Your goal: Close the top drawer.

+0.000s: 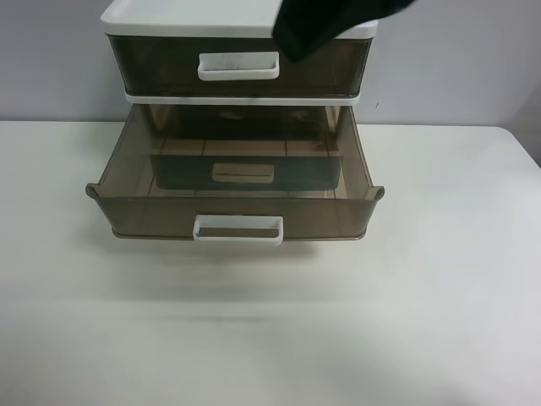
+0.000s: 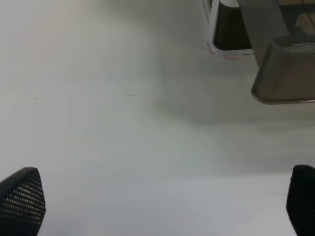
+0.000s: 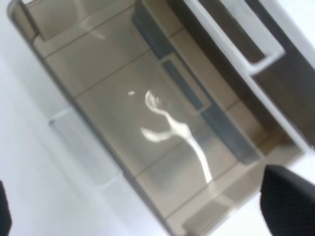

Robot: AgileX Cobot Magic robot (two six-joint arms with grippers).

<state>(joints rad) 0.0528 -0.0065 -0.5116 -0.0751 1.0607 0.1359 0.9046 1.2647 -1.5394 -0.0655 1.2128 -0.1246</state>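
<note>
Wide-jawed, the right gripper [image 3: 145,206] hangs over the pulled-out lower drawer [image 1: 152,216] — top drawer [image 1: 161,68] (scuffed handle [image 1: 238,65]) looks already shut; left gripper [image 2: 162,201], equally wide, waits aside over the table [image 2: 98,123], unneeded.

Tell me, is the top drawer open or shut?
Shut: the top drawer sits flush under the white lid; the lower drawer juts out.

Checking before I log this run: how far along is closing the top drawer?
Done: top drawer looks pushed in, front level with the frame. In hand: nothing; right gripper and left gripper are open and empty. Remaining: seemingly nothing; only the lower drawer stands out.
</note>
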